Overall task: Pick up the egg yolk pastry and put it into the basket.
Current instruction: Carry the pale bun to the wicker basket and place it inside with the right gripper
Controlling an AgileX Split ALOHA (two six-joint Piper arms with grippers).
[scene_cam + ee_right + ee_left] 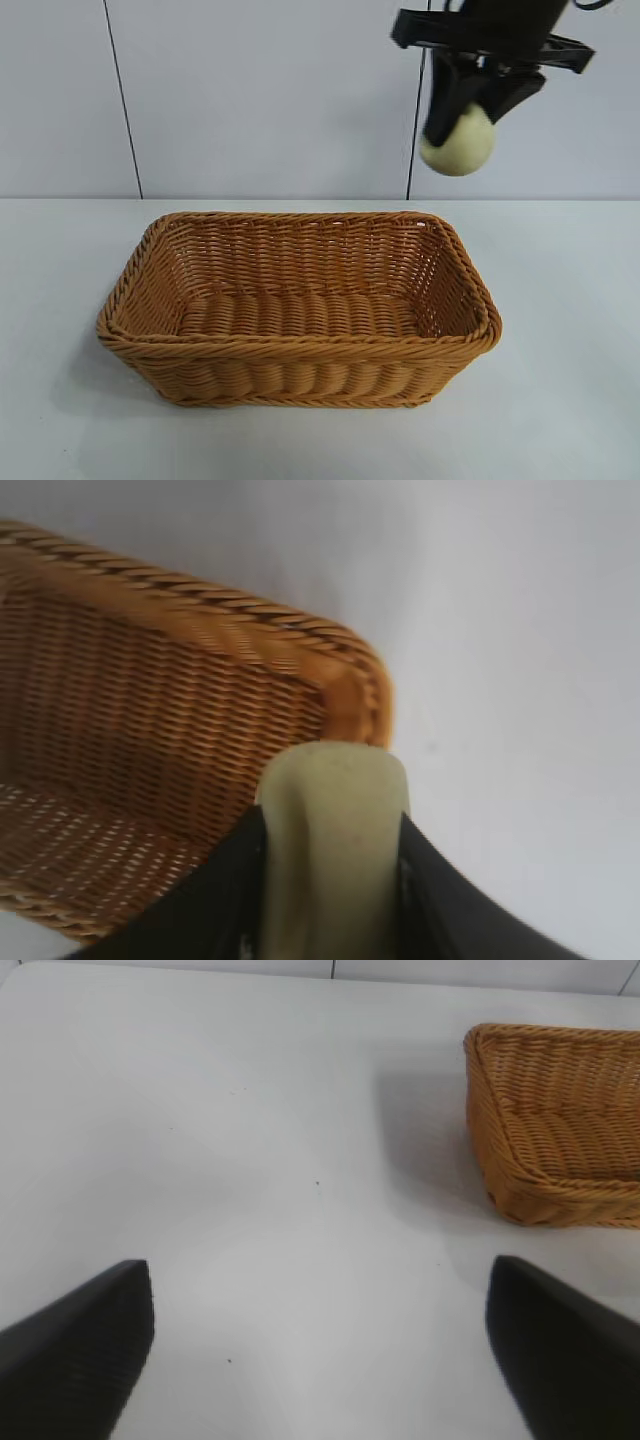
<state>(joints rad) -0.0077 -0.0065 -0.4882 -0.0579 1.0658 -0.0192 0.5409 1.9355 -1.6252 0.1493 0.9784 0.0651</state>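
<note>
Hanging above the basket (300, 300) (nothing inside), right jaws (470, 110) clamp the egg yolk pastry (457, 140); left jaws (320, 1350) apart.

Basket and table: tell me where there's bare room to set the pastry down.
The basket is empty inside, its whole woven floor free. Bare table lies in front of it and to both sides; the left gripper hangs open over one bare stretch. The right gripper holds the egg yolk pastry high above the basket's far right corner.

- Bright, even light overall, no glare.
- Soft shadow lies left of the basket (300, 310) on the table (560, 400).
- Right wrist view is blurred throughout, least so at the bottom centre.
</note>
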